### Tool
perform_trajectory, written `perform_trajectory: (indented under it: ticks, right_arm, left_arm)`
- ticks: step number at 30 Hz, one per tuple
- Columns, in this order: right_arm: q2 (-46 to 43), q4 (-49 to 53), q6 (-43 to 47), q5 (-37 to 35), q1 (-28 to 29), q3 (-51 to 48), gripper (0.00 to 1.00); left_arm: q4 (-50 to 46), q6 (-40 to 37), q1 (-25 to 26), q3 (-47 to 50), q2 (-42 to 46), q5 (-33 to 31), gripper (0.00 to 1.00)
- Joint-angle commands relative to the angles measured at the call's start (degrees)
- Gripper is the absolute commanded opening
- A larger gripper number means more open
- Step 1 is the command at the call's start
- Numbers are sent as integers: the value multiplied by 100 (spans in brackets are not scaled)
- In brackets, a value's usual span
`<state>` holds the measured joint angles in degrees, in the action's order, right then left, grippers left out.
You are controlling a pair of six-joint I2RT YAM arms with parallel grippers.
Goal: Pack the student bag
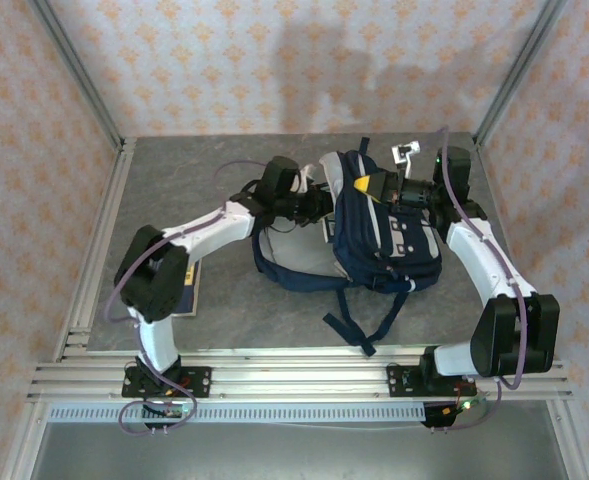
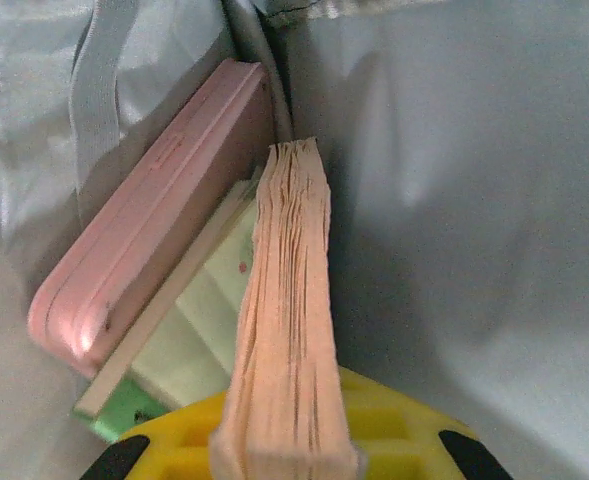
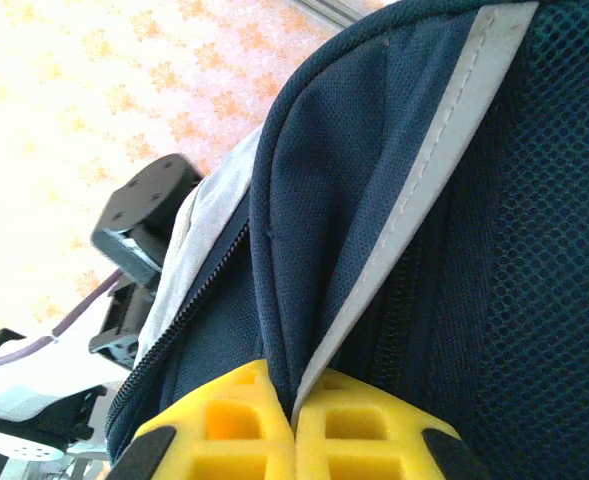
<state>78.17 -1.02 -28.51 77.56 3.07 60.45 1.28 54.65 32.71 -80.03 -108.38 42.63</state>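
The student bag (image 1: 389, 240), a large navy-blue fabric backpack with white-grey front patches and a thin light stripe, lies in the middle of the grey table (image 1: 274, 310) between the two arms, its dark straps (image 1: 359, 325) trailing toward the near edge; the left arm reaches into its open mouth from the left side, and the right arm meets its top end from the right. The right claw (image 3: 294, 430), with yellow ribbed fingers, is pressed fully together on a fold of the bag's navy mesh fabric, the pale stripe (image 3: 424, 190) running down into the seam between the two fingers; beside that fold a dark zip (image 3: 184, 320) borders the grey lining of the opening, and the bag rises directly above this claw. The left claw (image 2: 284, 455) sits inside the bag, surrounded by pale grey lining (image 2: 474, 200); its yellow fingers stand only a little apart, clamped on a thick book with tan page edges (image 2: 289, 300) that stands on edge and points deeper into the compartment; just left of the book, touching it, lies a flat pale-green and white book (image 2: 189, 350), and against that leans a rounded pink case (image 2: 144, 260), resting on the lining wall.
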Motion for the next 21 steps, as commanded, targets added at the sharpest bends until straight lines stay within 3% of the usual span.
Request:
perform_trajectory:
  ticks: [1,4,6,10,14,19,21]
  right_arm:
    - [-179,-1035,-39,234,43,107,0]
    - [-130,-1049,-53,127,54,111,0]
    - [-101,-1067,-75,31,62,91,0]
    - [-87,-1058,18,-116,71,28,0]
    - [-95,-61,832,-339,71,282,0]
    - [-108,909,1609,-1010,62,463,0]
    - [-110,1177,1818,-1290,62,481,0]
  left_arm:
    - [434,232,177,-548,-472,8,0]
    - [272,236,393,-983,-963,-123,0]
    - [382,404,496,-1179,-1270,-96,8]
    - [547,643,579,-1429,-1551,-37,38]
    - [-469,-136,522,-1448,-1052,-429,60]
    - [-1130,-546,249,-1025,-252,-572,77]
    - [-1262,-650,124,-770,94,-581,79]
